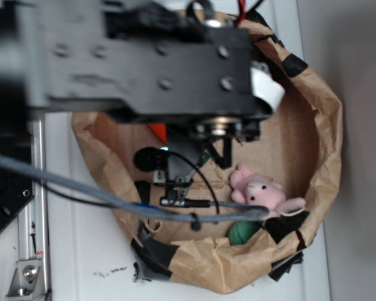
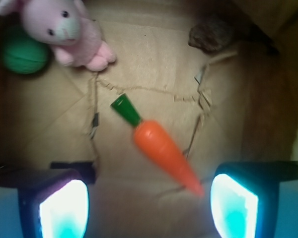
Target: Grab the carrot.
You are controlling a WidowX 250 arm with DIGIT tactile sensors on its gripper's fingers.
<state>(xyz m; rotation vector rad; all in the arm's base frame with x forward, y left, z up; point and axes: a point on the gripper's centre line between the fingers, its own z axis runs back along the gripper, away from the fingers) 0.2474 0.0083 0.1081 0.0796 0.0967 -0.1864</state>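
Gripper (image 2: pixel 149 203) hanging wide open and empty above the glossy orange tapered plastic carrot (image 2: pixel 161 152), which is lying diagonally mid-floor of the brown paper-lined basket (image 1: pixel 323 135), its narrow tip nearing one pad, risking the slick cone squirting sideways on closing.

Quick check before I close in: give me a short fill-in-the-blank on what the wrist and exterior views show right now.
1. The hand is ____, its fingers apart with nothing between them.
2. The carrot has a ____ stem pointing toward the plush bunny.
3. The ball beside the bunny is ____ in colour.
4. Everything lies inside a brown ____ container.

Missing words: open; green; green; paper
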